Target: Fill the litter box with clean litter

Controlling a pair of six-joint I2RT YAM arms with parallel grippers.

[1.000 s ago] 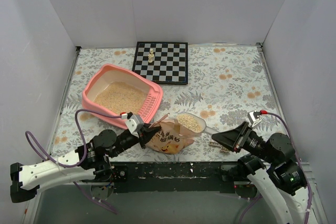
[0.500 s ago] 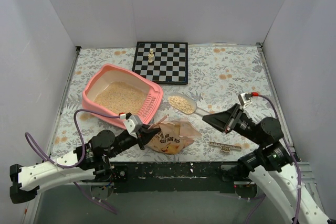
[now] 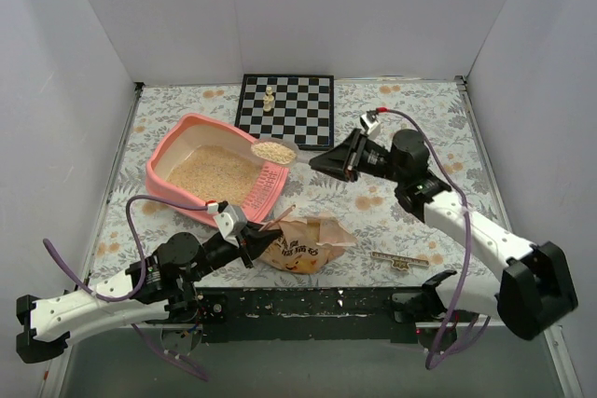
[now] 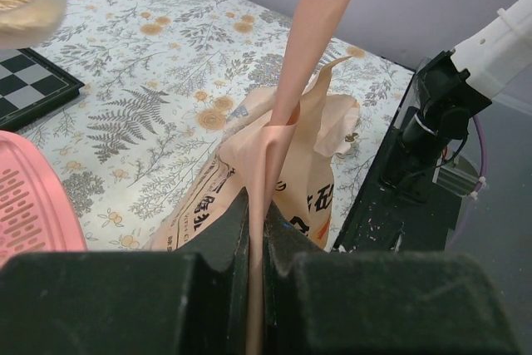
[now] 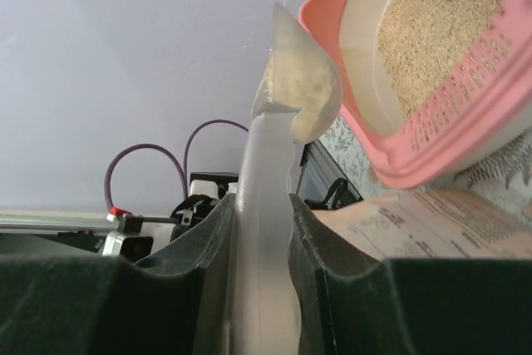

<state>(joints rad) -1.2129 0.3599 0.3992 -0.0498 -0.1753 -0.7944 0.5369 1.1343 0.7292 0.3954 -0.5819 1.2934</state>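
My right gripper pinches the scoop by its handle — its length running straight out from my jaws, bowl of clean litter over the litter box rim ahead — while my left gripper clamps the bag.

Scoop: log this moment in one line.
right tool: shut on scoop | scoop: loaded with litter, above box edge | left tool: shut on bag | box: partly filled

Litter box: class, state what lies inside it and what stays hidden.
Tan litter spreads across the bottom of the litter box, and a slotted grate lines one side. Whatever lies beneath the litter is hidden.
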